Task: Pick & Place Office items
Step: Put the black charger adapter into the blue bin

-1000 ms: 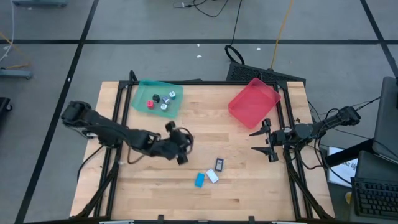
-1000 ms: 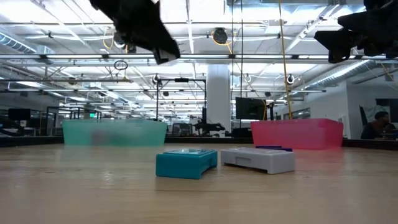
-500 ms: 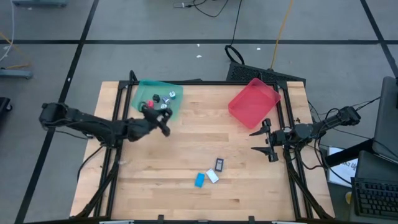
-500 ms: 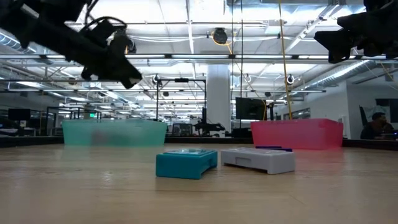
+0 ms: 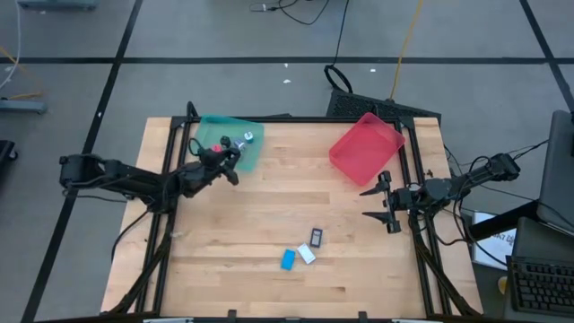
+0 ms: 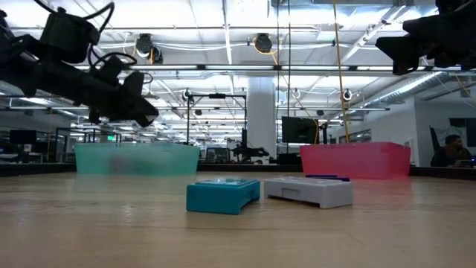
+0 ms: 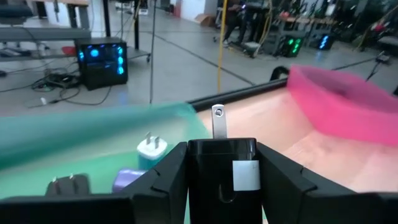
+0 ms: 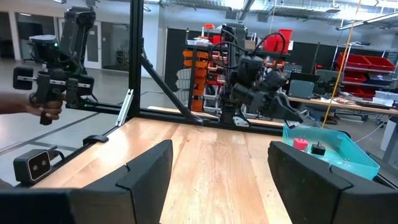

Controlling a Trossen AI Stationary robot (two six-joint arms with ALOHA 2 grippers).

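Hovering over the near edge of the teal tray [image 5: 235, 142], the left gripper [image 5: 231, 164] pinches a small black block with a white label [image 7: 222, 171] between its fingers [image 7: 160, 180] (a silver metal tab sticks out of the block's far end). In the left wrist view the tray below holds a white plug-like piece [image 7: 152, 149], a purple piece [image 7: 126, 180] and a dark pronged piece [image 7: 68, 185]; the high view also shows a red piece [image 5: 216, 149] in there.

Three office items lie on the wooden table [image 5: 269, 224] toward the front edge, close together: bright blue block [image 5: 288, 259], white block [image 5: 307, 254], dark block [image 5: 316, 237]. In the low view the blue one [image 6: 222, 195] and the white one [image 6: 310, 190] sit flat side by side.

The red tray [image 5: 366, 147] sits at the far right of the table, tilted off square. The right gripper [image 5: 380, 203] waits just in front of it, near the right edge, fingers [image 8: 146, 169] spread wide and holding nothing.

A person's hand holding a controller [image 8: 51, 84] shows beyond the table in the right wrist view.
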